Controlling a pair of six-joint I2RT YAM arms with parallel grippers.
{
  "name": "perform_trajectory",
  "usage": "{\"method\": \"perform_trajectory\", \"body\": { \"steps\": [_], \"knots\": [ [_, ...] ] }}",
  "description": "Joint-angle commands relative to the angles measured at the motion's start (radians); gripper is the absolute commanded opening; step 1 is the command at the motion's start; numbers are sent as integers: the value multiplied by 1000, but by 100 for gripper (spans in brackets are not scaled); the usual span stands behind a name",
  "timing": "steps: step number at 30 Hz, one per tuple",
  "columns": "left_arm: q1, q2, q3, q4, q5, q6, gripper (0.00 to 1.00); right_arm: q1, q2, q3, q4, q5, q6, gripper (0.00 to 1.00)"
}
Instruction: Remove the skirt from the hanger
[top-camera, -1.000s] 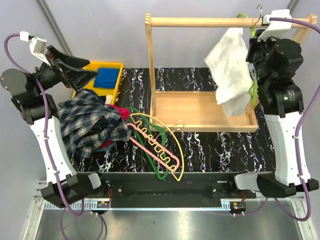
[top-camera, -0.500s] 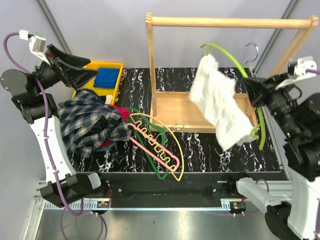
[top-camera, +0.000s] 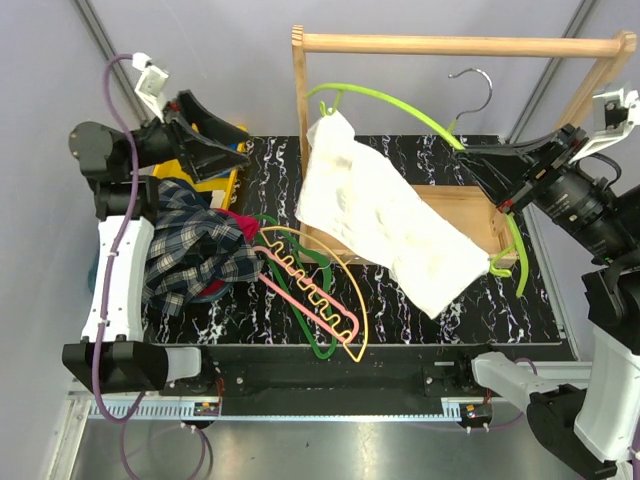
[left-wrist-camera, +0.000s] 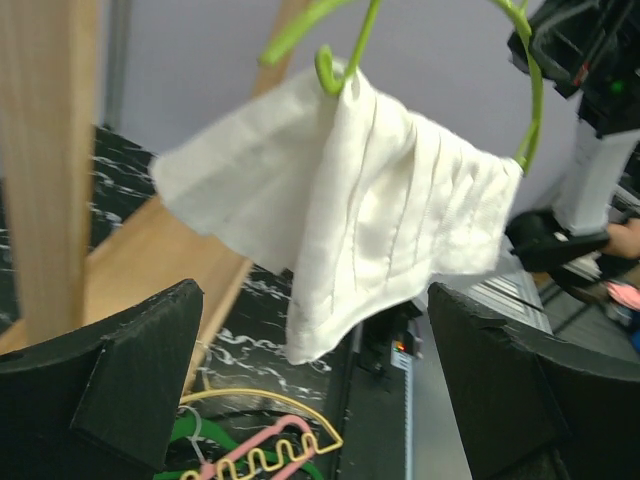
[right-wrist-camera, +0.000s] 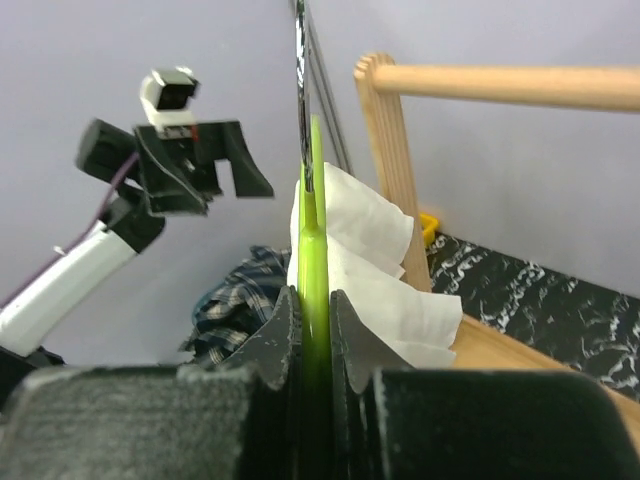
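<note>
The navy plaid skirt (top-camera: 190, 245) lies bunched in a heap at the table's left, off any hanger; it also shows in the right wrist view (right-wrist-camera: 235, 300). The pale yellow hanger (top-camera: 364, 318) lies flat and bare on the table to the right of the heap, and shows in the left wrist view (left-wrist-camera: 279, 399). My left gripper (top-camera: 225, 148) is open and empty above the heap, facing right (left-wrist-camera: 320, 390). My right gripper (top-camera: 487, 178) is shut on a green hanger (top-camera: 400, 103) that carries a plain white garment (top-camera: 380, 215) in the air over the table's middle (right-wrist-camera: 314, 310).
A wooden rack (top-camera: 450, 44) stands at the back with its base tray under the white garment. A pink hanger (top-camera: 300, 300) and a dark green hanger (top-camera: 320, 345) lie tangled with the yellow one. A red cloth (top-camera: 240, 225) sits beside the heap.
My right arm has carried the green hanger and white garment off the rack's right end, leftward and out over the table. My left arm has swung right toward the garment, still open.
</note>
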Motion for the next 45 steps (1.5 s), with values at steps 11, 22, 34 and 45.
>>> {"method": "perform_trajectory", "body": {
  "steps": [11,22,34,45],
  "knots": [
    [-184,-30,-52,3,56,-50,99,6,73,68,336,-82,170,0],
    [-270,9,-46,4,41,-36,99,6,96,57,372,-78,184,0],
    [-443,214,158,16,30,10,46,5,93,-3,452,-79,262,0],
    [-319,156,262,-13,127,12,0,6,2,-145,176,80,-9,0]
  ]
}}
